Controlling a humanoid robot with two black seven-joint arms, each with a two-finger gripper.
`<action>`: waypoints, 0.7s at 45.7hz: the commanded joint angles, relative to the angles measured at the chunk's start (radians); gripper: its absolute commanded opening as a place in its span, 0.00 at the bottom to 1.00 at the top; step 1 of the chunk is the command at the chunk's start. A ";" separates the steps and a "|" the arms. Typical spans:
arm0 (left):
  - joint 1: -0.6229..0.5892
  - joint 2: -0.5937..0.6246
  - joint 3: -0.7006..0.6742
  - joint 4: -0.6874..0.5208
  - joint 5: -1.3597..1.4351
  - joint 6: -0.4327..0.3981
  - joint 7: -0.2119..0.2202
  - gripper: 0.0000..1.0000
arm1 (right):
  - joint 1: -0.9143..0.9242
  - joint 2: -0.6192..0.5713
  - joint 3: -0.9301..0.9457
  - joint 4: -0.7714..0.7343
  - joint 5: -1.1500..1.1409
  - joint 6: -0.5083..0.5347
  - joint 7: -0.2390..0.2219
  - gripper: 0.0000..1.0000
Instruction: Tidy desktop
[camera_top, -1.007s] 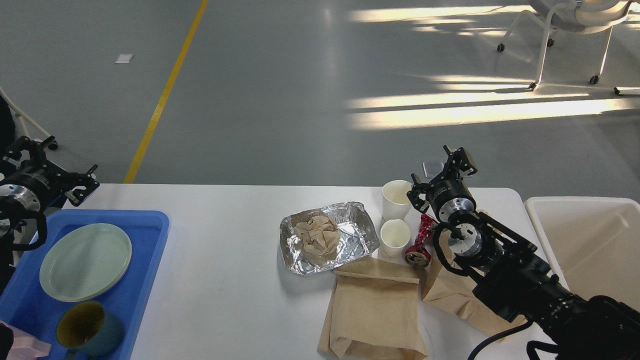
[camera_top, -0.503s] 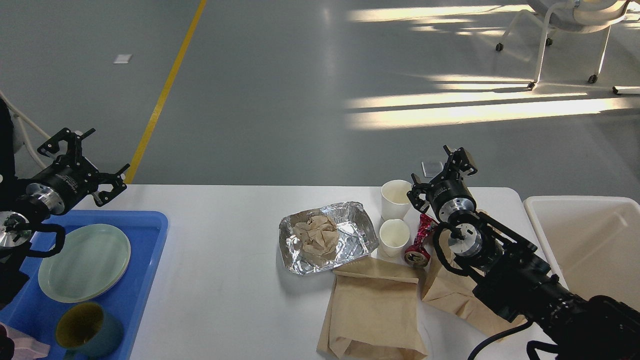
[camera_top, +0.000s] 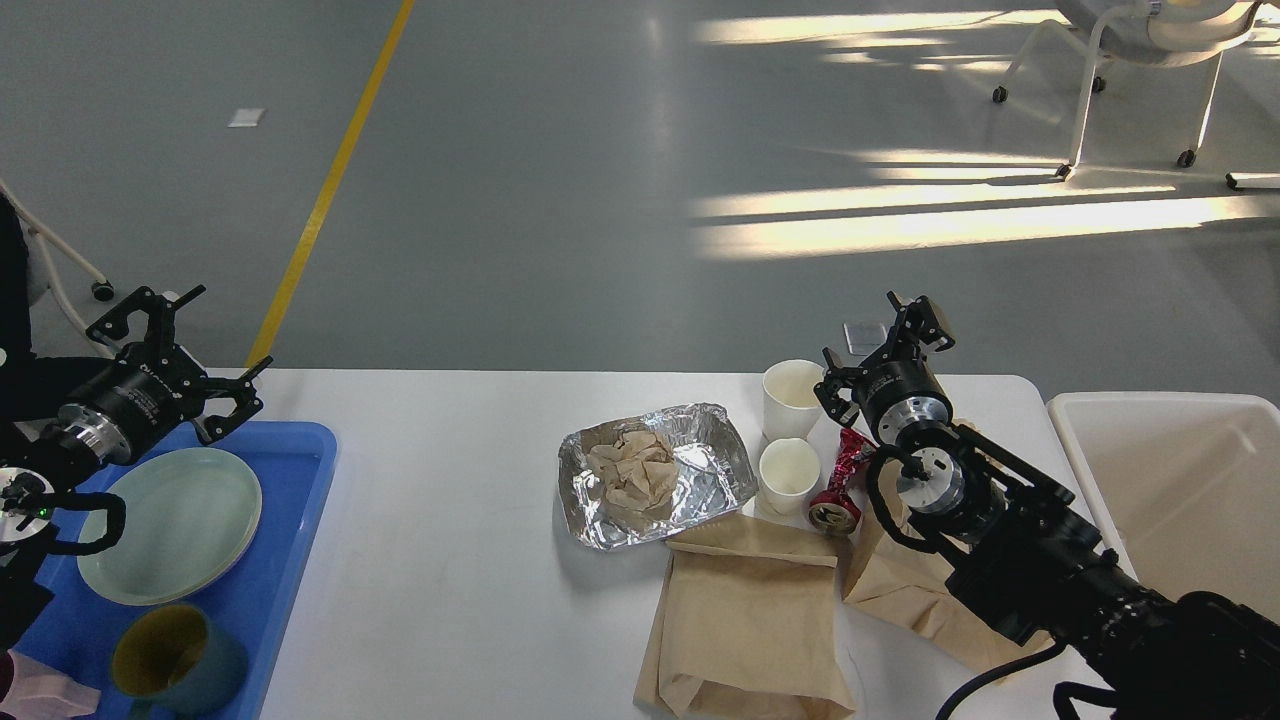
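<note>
**Desk tidy: dishes sorted, trash not touched yet**

Since the earlier frames only the left arm has shifted: the left gripper (camera_top: 185, 350) has been swung in from the edge and now sits over the far corner of the blue tray (camera_top: 300, 520). Its fingers are spread and nothing is held. The right gripper (camera_top: 885, 345) hasn't budged; it's parked just behind the paper cups (camera_top: 790, 430), fingers apart, also empty.

Only the head view is given, so everything is judged from that.

The desktop (camera_top: 450, 560) fills the lower half of the view, tray at its left end, cream bin (camera_top: 1160, 480) off its right end. A green plate (camera_top: 170, 525) and a mug (camera_top: 175, 660) are already in the tray, so the dish part looks done. Plenty is left though: a foil tray (camera_top: 655, 475) with a crumpled napkin inside, two cups, a crushed red can (camera_top: 840, 480) beside them, and two brown bags (camera_top: 745, 620) lying flat near the front. The bin looks empty, as far as can be seen. Roughly a third done, probably less.
</note>
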 joint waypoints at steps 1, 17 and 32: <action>0.030 -0.047 -0.012 0.000 -0.001 -0.006 -0.016 0.96 | 0.000 0.000 0.000 0.001 0.000 0.000 0.000 1.00; 0.037 -0.093 -0.023 0.000 -0.036 -0.003 -0.108 0.96 | 0.000 0.000 0.000 0.000 0.000 0.000 0.000 1.00; 0.059 -0.144 -0.035 0.000 -0.062 -0.010 -0.281 0.96 | 0.000 0.000 0.000 0.001 0.000 0.000 0.000 1.00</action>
